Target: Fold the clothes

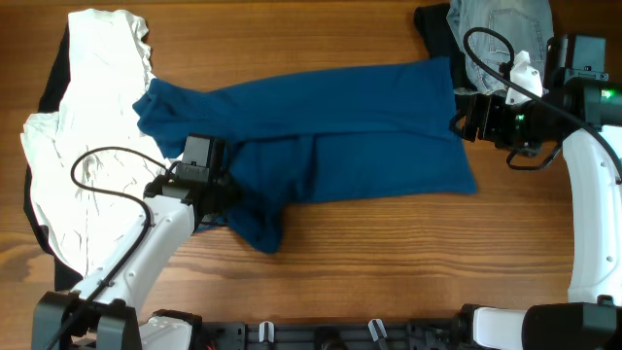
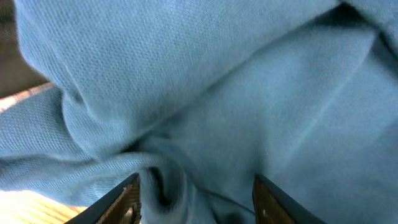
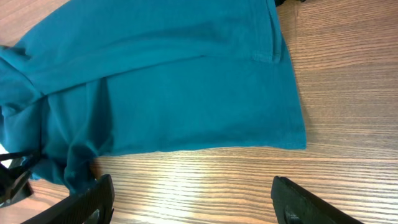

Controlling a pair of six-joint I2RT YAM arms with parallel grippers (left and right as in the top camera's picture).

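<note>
The deep-blue knit shirt [image 1: 340, 126] lies spread lengthwise across the middle of the wooden table, its left end bunched. My left gripper [image 1: 225, 191] is down in that bunched lower-left part. In the left wrist view its fingers [image 2: 196, 186] stand apart with a fold of blue cloth [image 2: 249, 93] between them. My right gripper [image 1: 460, 119] hovers at the shirt's right edge, open and empty. In the right wrist view its fingers [image 3: 193, 190] are over bare wood, just past the shirt's hem [image 3: 174, 81].
A white garment [image 1: 87, 146] lies crumpled at the left, over a black garment [image 1: 53, 78]. Light-blue denim [image 1: 505, 24] and another black piece [image 1: 432, 24] lie at the back right. Bare table [image 1: 389, 253] shows in front of the shirt.
</note>
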